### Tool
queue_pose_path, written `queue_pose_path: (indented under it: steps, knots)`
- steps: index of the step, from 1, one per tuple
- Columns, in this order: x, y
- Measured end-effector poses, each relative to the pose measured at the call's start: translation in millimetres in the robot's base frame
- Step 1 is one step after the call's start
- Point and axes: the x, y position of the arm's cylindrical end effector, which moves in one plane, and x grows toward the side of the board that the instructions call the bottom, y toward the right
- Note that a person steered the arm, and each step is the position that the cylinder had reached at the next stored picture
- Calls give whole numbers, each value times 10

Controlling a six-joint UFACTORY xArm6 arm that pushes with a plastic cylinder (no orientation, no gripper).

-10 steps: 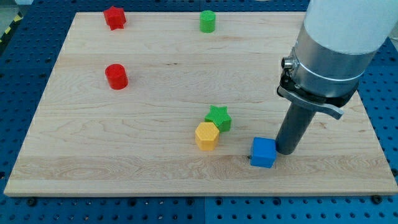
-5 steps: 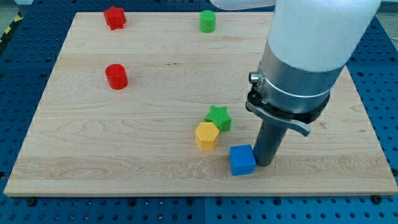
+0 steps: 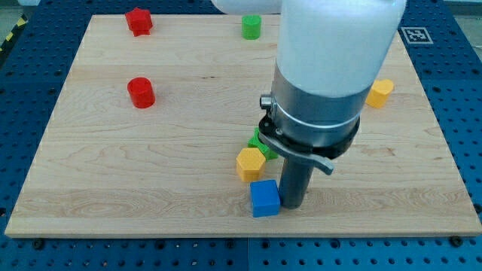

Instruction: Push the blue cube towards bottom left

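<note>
The blue cube (image 3: 264, 199) sits near the view's bottom edge of the wooden board (image 3: 151, 165), a little right of centre. My tip (image 3: 292, 206) touches the cube's right side. The arm's wide body rises above it and hides part of the board. A yellow hexagonal block (image 3: 250, 163) stands just above and left of the blue cube, close to it. A green star block (image 3: 260, 142) lies behind the yellow one, partly hidden by the arm.
A red cylinder (image 3: 141, 92) stands at the left. A red star (image 3: 138, 20) is at the top left. A green cylinder (image 3: 251, 27) is at the top centre. A yellow block (image 3: 379, 92) is at the right, by the arm.
My tip and the blue cube have slid to the view's left along the bottom of the board. The cube now sits under the yellow block. The arm now covers part of the green star.
</note>
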Motion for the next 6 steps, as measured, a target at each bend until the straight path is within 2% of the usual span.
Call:
queue_pose_path:
  steps: [4, 6]
  knots:
    - [38, -604]
    - [-328, -904]
